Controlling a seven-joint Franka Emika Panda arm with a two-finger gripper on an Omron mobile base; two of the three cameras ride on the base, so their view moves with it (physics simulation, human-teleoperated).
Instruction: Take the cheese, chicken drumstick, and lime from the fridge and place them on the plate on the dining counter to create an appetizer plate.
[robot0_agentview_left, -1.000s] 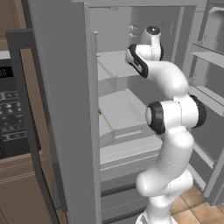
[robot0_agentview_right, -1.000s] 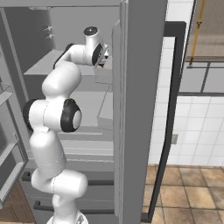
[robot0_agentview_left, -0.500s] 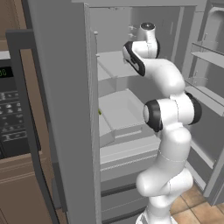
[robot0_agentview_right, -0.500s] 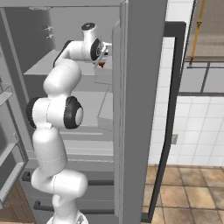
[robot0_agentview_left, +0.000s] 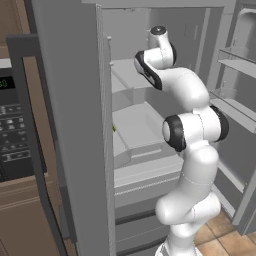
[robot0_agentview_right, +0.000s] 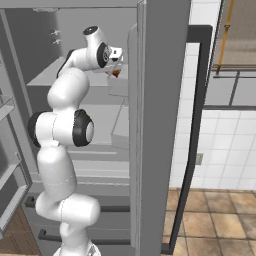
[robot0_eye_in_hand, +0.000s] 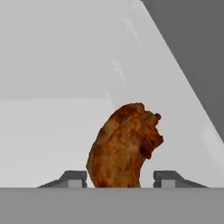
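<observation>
The reddish-brown chicken drumstick (robot0_eye_in_hand: 124, 144) stands on a pale upper shelf (robot0_eye_in_hand: 39, 140) of the fridge (robot0_agentview_right: 160, 110). My gripper (robot0_eye_in_hand: 120, 177) has one finger on each side of its lower end. The left fingertip (robot0_eye_in_hand: 76, 177) is against it, and a thin gap shows at the right one. In the right base view the gripper (robot0_agentview_right: 116, 62) reaches in beside the drumstick (robot0_agentview_right: 116, 73). A sliver of the yellow-green lime (robot0_agentview_left: 114, 128) peeks past the door edge on a lower shelf. The cheese, plate and dining counter are out of view.
The fridge's open doors flank the arm: one (robot0_agentview_left: 75, 125) on the left, the other with door bins (robot0_agentview_left: 235, 60) on the right. A black microwave (robot0_agentview_left: 15, 125) sits left of the fridge. Shelves and drawers (robot0_agentview_left: 145, 175) lie below the hand.
The hand has shifted slightly deeper over the upper shelf, and the drumstick now sits between the fingers.
</observation>
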